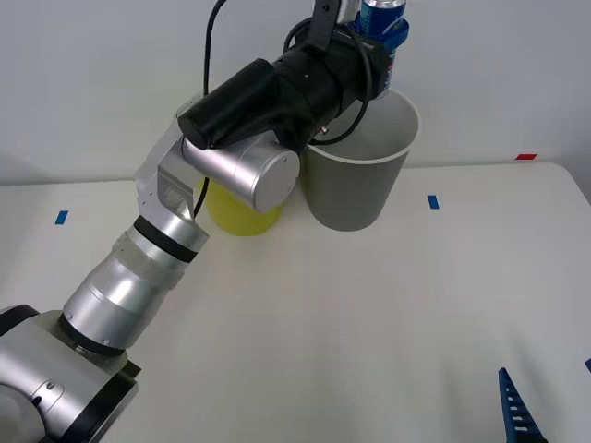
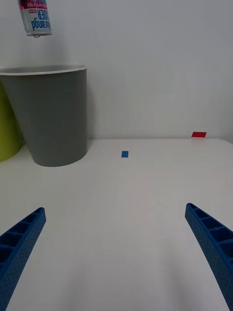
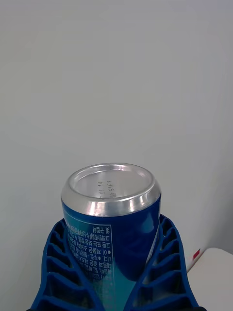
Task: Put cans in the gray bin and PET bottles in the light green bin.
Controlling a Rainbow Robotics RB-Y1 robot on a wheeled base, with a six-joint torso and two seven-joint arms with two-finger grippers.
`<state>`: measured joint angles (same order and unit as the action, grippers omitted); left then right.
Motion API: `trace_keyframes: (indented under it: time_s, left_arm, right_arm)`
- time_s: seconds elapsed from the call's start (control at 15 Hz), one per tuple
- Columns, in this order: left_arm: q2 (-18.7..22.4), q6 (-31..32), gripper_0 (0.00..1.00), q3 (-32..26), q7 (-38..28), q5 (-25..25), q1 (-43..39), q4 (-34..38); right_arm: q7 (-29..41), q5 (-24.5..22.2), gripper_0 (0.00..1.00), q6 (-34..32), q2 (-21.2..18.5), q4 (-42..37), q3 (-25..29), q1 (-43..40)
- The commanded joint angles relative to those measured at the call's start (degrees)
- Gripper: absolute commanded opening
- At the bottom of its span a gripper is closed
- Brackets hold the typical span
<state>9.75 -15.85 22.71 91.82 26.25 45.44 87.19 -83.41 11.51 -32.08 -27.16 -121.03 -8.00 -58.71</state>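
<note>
my left gripper (image 1: 380, 37) is clenched on the can (image 1: 380, 20), held high over the gray bin (image 1: 355, 185), above its far rim. from the front, my own left arm crosses in front of the green bin (image 1: 242, 214) and covers most of it, along with the gray bin's near left rim; just a yellow-green patch shows beneath my elbow. the left wrist view gives what the front cannot: the can (image 3: 112, 218) seated between my ribbed blue fingers (image 3: 60, 272), silver end (image 3: 110, 183) facing the camera, small print down its blue side, plain wall behind it. the right wrist view shows the bins from the side: a sliver of the green bin (image 2: 7, 126), the gray bin (image 2: 51, 116) upright on the table (image 2: 126, 233), and the can (image 2: 35, 18) hanging clear above its rim, not touching it. a blue tape mark (image 2: 124, 154) lies on the table farther right, and a red one is on the wall just behind it. my right gripper (image 2: 116, 252) is spread wide, holding nothing, low over the table's near right part.
</note>
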Motion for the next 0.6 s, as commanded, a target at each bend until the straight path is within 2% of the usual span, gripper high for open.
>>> trace_keyframes:
  time_s: [0.07,0.33,0.53,0.6]
  left_arm:
    - [-0.4,1.4,0.00,0.6,0.1,-0.5,0.0,-1.0]
    - [-0.7,1.5,0.00,0.8,-0.8,-0.8,-0.1,-1.4]
    - [-0.6,6.4,0.00,2.4,-1.2,-0.7,0.0,-4.5]
    - [-0.5,6.4,0.10,2.4,-1.3,-0.5,0.0,-4.6]
  right_arm:
    - [0.0,0.0,1.00,0.0,0.0,0.0,0.0,0.0]
    - [0.0,0.0,1.00,0.0,0.0,0.0,0.0,0.0]
    - [0.0,0.0,1.00,0.0,0.0,0.0,0.0,0.0]
    - [0.0,0.0,1.00,0.0,0.0,0.0,0.0,0.0]
